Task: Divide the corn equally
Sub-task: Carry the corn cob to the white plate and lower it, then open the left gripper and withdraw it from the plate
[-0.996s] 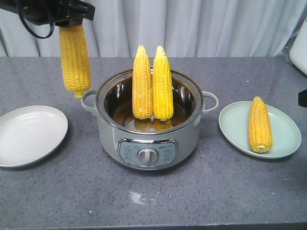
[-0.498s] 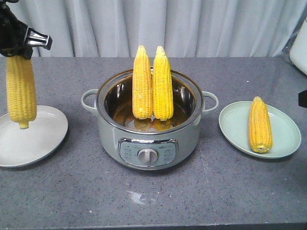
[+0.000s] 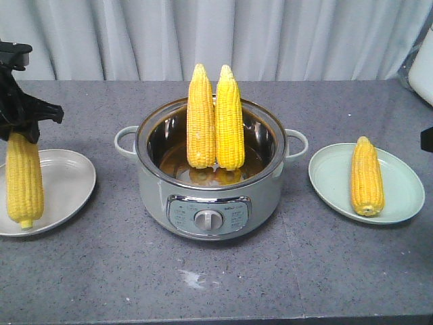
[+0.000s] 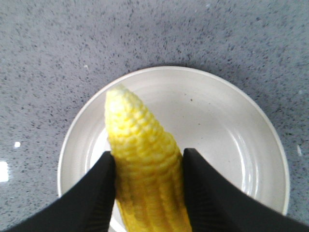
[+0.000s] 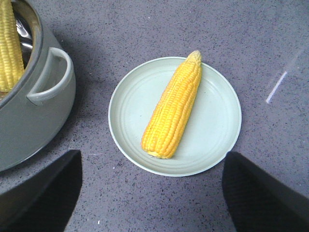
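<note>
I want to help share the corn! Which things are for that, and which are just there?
For the job: held corn, left end effector, pot, two standing cobs, green plate, lying cob, white plate.
Just there: curtain, table.

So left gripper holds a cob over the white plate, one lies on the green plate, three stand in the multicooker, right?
No: only two cobs stand in the multicooker, not three; the front view shows it. The rest, the left gripper's cob included, is right.

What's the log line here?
left gripper: shut on held cob, over white plate | right gripper: open | green plate: lying cob | pot: two upright cobs
</note>
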### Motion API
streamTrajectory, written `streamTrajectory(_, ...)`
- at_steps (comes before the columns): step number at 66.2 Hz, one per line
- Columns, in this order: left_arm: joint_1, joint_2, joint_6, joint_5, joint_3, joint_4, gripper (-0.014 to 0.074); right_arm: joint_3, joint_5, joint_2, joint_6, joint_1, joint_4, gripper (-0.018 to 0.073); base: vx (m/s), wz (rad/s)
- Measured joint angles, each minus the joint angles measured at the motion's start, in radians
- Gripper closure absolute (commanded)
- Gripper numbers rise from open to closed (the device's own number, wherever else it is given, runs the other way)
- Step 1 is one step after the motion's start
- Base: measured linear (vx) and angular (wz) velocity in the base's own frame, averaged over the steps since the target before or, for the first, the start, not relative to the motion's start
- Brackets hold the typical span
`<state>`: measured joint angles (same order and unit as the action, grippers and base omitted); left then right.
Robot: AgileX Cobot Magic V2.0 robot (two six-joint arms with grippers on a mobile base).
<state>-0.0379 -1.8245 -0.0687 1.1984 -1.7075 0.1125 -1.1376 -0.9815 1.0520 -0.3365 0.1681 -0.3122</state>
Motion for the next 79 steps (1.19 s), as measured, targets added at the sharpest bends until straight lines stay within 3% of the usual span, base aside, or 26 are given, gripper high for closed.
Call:
streamTrajectory(21,0.002,-0.039,0.017,-0.007,0.001,-0.040,0.0436,0.000,0.000,0.000,0.000,0.000,0.000,-0.0017,0.00,0.00)
streamTrajectory(33,0.002,-0.039,0.017,-0.007,0.001,-0.041,0.0277,0.000,0.000,0.000,0.000,0.000,0.000,-0.0017,0.00,0.00)
streamTrajectory(48,0.002,-0.039,0.017,-0.007,0.001,-0.041,0.0001,0.000,0.000,0.000,0.000,0.000,0.000,-0.0017,0.00,0.00)
streamTrajectory(56,0.002,-0.039,0.017,-0.012,0.001,-0.030,-0.0084,0.000,0.000,0.000,0.000,0.000,0.000,-0.0017,0.00,0.00)
streamTrajectory(79,0.002,-0.001,0.017,-0.058,0.001,-0.020,-0.0078,0.000,0.000,0.000,0.000,0.000,0.000,-0.0017,0.00,0.00)
